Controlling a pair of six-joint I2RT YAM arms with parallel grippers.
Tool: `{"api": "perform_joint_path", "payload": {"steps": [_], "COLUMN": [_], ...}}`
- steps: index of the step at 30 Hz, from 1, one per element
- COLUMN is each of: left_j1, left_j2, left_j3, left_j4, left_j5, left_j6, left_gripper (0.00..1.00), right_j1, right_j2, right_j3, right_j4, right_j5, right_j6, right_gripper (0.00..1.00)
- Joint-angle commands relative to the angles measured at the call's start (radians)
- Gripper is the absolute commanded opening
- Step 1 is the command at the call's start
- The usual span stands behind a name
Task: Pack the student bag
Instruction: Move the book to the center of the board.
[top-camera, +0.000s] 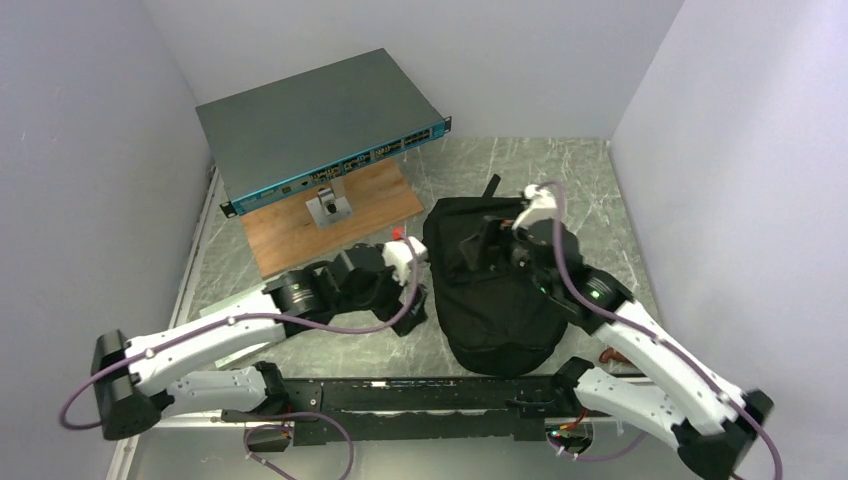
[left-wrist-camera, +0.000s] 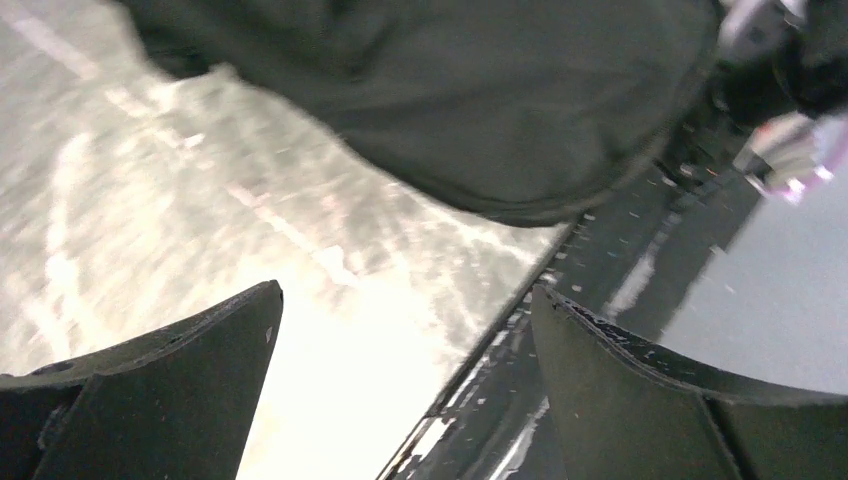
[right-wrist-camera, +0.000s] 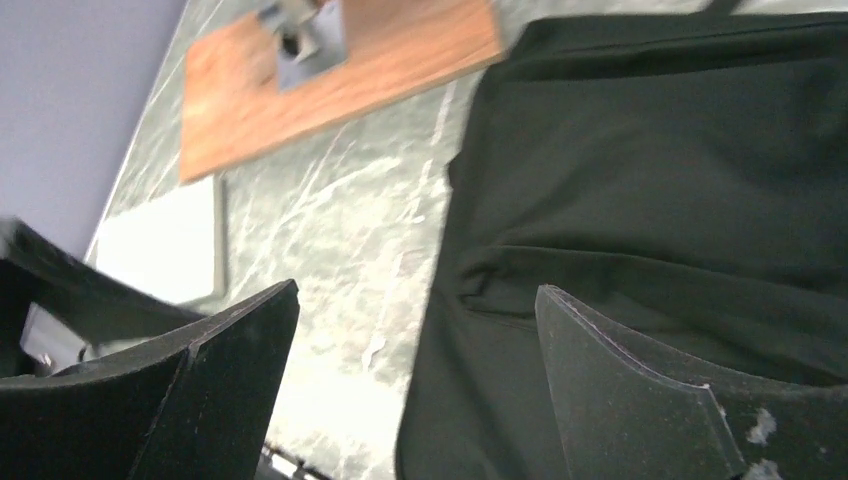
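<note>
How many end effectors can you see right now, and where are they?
2. The left end effector is open over the table beside the black backpack; the right end effector is open above that backpack. Neither is hidden.

A: Where do your cameras sit?
B: Yours up top looks down over the whole counter (top-camera: 560, 170); both wrist ones ride low, close, and share the student bag (right-wrist-camera: 650, 150).

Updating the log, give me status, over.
Left gripper open, empty. Right gripper open, over student bag. Bag lies on table, ungripped. Switch box far left, apart.
</note>
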Motion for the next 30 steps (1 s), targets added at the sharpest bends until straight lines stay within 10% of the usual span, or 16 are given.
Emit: {"api": "perform_joint_path", "payload": {"steps": [1,19,30], "left_j1": [0.049,0.441,0.576], "left_j2": [-0.095,-0.750,-0.691], "left_j3": [-0.052,-0.227,-0.185], "left_j4": [-0.195,-0.481,-0.411], "left_j5": [-0.366,-0.834,-1.056], "left_j6": [-0.175,-0.546,-0.468], "left_gripper": [1.00,1.00,1.00], "right_j1": [0.015,0.261,0.264], "right_j2": [0.134,0.508,0.485], "right_j3": [-0.049,-0.061,-0.096], "right_j4": [0.315,0.644,0.660], "right_j5": [-0.338,-0.401,-0.445], "right_j6": [-0.013,0.062,0.063], "right_gripper": [0.91,0.92,0.92]}}
